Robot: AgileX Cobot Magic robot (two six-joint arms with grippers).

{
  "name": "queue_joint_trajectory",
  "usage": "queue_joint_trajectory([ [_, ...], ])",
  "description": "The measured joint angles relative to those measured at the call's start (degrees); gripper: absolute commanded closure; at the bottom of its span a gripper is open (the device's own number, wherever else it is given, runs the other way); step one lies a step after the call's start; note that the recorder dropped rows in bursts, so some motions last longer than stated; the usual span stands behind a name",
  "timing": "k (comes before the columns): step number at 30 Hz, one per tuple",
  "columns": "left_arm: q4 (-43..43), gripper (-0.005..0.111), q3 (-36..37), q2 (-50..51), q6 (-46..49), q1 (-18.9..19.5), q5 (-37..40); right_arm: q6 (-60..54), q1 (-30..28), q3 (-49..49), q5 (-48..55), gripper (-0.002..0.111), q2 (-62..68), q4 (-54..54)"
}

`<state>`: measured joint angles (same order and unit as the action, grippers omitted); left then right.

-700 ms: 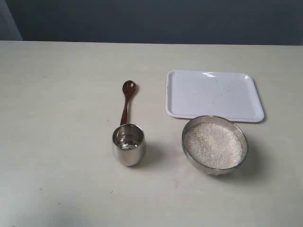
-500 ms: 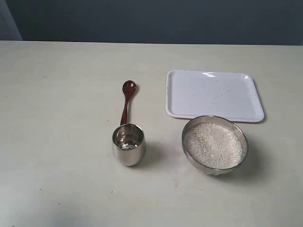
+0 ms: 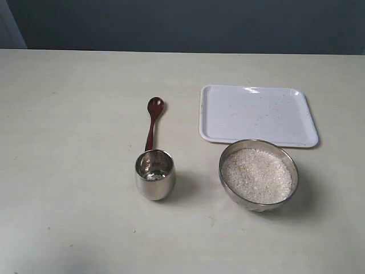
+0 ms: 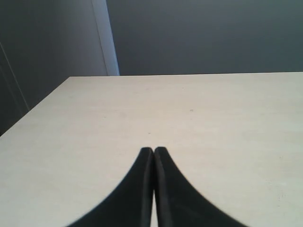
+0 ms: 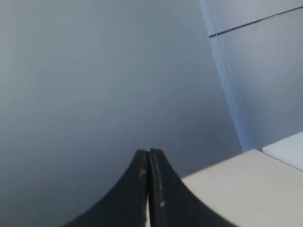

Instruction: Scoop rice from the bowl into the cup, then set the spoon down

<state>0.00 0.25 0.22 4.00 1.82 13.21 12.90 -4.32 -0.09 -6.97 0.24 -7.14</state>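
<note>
In the exterior view the reddish-brown wooden spoon [image 3: 152,123] lies flat on the table, scoop away from me, its handle end hidden behind the steel cup [image 3: 154,174]. Only reflections show at the cup's bottom. To the right stands the steel bowl [image 3: 226,181], filled with white rice [image 3: 258,175]. Neither arm appears in that view. My left gripper [image 4: 153,150] is shut and empty over bare table. My right gripper [image 5: 148,151] is shut and empty too, pointing at a grey wall past a table corner.
A flat white rectangular tray [image 3: 258,114] lies just behind the bowl. The pale table [image 3: 68,142] stretches wide on the left and in front of the cup. A dark wall runs along the table's far edge.
</note>
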Motion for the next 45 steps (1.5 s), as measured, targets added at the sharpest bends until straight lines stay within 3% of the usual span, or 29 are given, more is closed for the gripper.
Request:
queue_joint_trajectory([
  [7,0.0,0.106,0.0,0.0,0.0,0.0,0.0,8.03,0.0,0.0,-9.94,0.109,0.0,-16.87],
  [12,0.0,0.106,0.0,0.0,0.0,0.0,0.0,16.73,0.0,0.0,-8.23,0.109,0.0,-30.46],
  [15,0.0,0.106,0.0,0.0,0.0,0.0,0.0,19.5,0.0,0.0,-7.94,0.109,0.0,-32.58],
  [18,0.0,0.106,0.0,0.0,0.0,0.0,0.0,29.82,0.0,0.0,-8.29,0.109,0.0,-31.54],
  [21,0.0,0.106,0.0,0.0,0.0,0.0,0.0,45.21,0.19,-0.13,-9.38,0.109,-0.03,-13.96],
  [28,0.0,0.106,0.0,0.0,0.0,0.0,0.0,85.99,2.23,-13.97,-17.08,0.109,4.52,60.8],
  [31,0.0,0.106,0.0,0.0,0.0,0.0,0.0,101.37,2.23,-22.69,-20.19,0.109,12.26,86.39],
  [35,0.0,0.106,0.0,0.0,0.0,0.0,0.0,106.41,2.23,-32.47,-32.51,0.109,25.31,101.54],
  [40,0.0,0.106,0.0,0.0,0.0,0.0,0.0,106.41,2.27,-42.74,-39.96,0.109,40.83,105.92],
  [45,0.0,0.106,0.0,0.0,0.0,0.0,0.0,106.41,2.27,-49.74,-40.33,0.109,53.72,106.67],
])
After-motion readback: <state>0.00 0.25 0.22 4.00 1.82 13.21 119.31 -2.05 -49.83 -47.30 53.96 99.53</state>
